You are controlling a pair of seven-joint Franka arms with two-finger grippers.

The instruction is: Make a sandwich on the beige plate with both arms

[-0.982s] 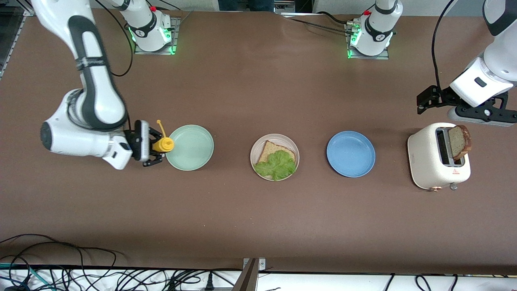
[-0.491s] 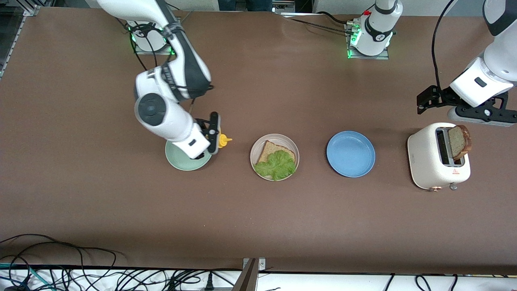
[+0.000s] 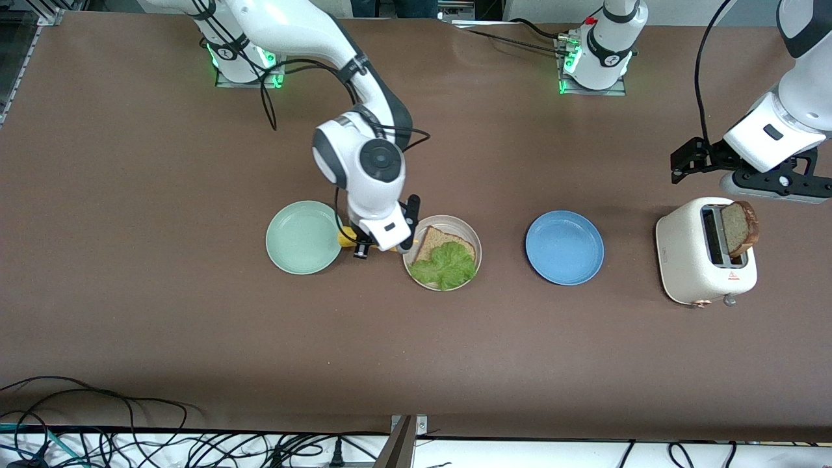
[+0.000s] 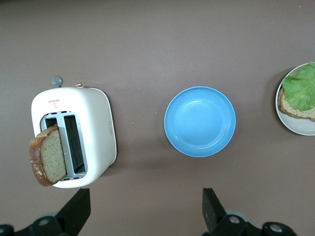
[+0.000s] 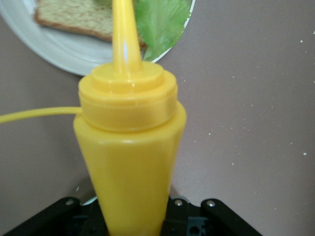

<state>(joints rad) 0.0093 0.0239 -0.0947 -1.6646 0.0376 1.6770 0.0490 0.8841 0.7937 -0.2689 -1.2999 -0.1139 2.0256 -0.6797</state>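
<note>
The beige plate [image 3: 472,238] sits mid-table with one brown bread slice [image 3: 435,242] and a green lettuce leaf [image 3: 447,265] on it. A second slice [image 3: 741,227] stands up out of the white toaster [image 3: 699,260]. My right gripper [image 3: 383,242] is shut on a yellow squeeze bottle [image 3: 346,236] over the gap between the mint-green plate and the beige plate. In the right wrist view the bottle [image 5: 129,157] points its nozzle at the plate [image 5: 54,49], the bread [image 5: 74,17] and the lettuce [image 5: 160,22]. My left gripper [image 3: 690,159] waits open and empty above the table beside the toaster [image 4: 101,128].
A mint-green plate [image 3: 303,236] lies toward the right arm's end and a blue plate [image 3: 564,247] lies between the beige plate and the toaster. The blue plate [image 4: 200,121] and the toaster's slice [image 4: 48,161] show in the left wrist view. Cables hang along the near table edge.
My right arm has carried the yellow bottle from beside the mint-green plate, across it, to the edge of the beige plate. The left arm has not moved.
</note>
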